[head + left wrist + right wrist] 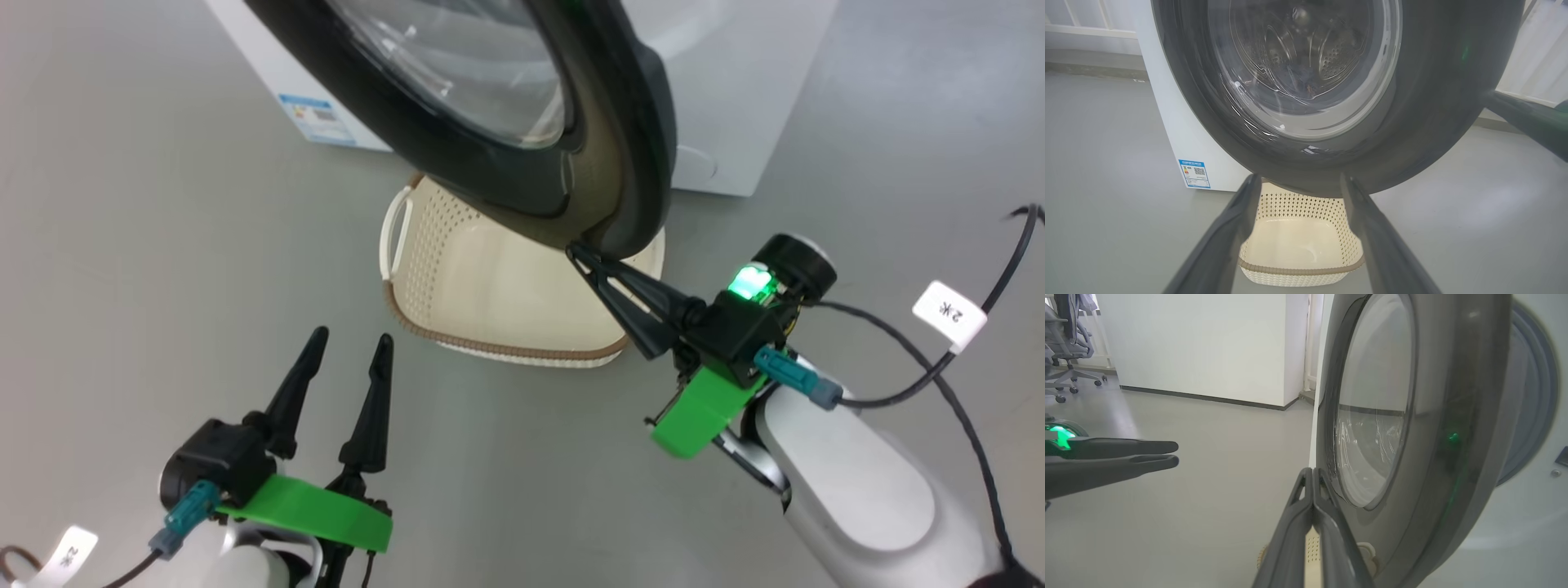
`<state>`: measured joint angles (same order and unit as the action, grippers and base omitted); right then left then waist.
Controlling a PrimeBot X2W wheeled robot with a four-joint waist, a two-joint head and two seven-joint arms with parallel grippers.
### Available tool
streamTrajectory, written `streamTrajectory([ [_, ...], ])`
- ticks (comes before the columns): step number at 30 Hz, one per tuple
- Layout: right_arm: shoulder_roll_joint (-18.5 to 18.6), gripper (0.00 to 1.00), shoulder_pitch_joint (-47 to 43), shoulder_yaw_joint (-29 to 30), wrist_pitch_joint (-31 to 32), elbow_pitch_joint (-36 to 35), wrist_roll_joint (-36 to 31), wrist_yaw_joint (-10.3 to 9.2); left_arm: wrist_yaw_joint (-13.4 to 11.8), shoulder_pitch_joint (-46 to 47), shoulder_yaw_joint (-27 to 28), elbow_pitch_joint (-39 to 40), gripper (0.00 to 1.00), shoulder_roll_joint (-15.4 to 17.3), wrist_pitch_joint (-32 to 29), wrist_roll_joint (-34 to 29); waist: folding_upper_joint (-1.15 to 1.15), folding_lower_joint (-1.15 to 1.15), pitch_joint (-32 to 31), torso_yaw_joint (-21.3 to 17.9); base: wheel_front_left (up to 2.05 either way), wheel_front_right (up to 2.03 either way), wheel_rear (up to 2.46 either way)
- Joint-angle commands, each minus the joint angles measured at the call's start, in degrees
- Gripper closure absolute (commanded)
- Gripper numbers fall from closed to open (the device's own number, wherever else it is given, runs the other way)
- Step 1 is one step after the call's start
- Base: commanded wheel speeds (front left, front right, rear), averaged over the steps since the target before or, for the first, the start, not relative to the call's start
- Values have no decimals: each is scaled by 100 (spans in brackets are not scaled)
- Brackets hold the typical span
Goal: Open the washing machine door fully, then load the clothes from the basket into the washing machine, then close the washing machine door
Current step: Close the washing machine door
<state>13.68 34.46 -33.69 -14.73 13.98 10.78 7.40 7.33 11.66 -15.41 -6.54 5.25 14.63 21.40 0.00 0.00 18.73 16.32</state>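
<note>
Basket (429, 245) beneath washing machine door (490, 175), right end effector (574, 249) pressed together at its rim, left end effector (351, 336) spread

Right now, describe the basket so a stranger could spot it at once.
Find the big white washing machine with its round black-rimmed door swung partly open. On the grey floor just under that door sits the basket: cream, perforated, brown-rimmed, where its neighbours are smooth.

Grey floor (1208, 506), white wall (1200, 343), office chair (1067, 339)
</note>
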Motion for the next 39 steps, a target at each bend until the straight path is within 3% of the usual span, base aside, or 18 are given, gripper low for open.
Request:
streamTrajectory([
  [1, -60, 100, 92, -106, -27, -81, 86, 9, 15, 198, 161, 97, 0, 72, 37, 30, 0, 0, 205, 167, 0, 0, 0],
  [13, 10, 100, 441, 82, -27, 243, 57, 9, 15, 407, 92, 62, 0, 20, 37, 95, 0, 0, 498, 264, 0, 0, 0],
  [29, -58, 100, 805, 937, -27, 416, -397, 9, 15, 644, 2, 128, 0, 57, 37, 187, 0, 0, 891, 241, 0, 0, 0],
  [39, 143, 100, 1500, 1240, -27, 648, -706, 9, 15, 880, -88, 179, 0, -16, 37, 220, 0, 0, 1327, 391, 0, 0, 0],
])
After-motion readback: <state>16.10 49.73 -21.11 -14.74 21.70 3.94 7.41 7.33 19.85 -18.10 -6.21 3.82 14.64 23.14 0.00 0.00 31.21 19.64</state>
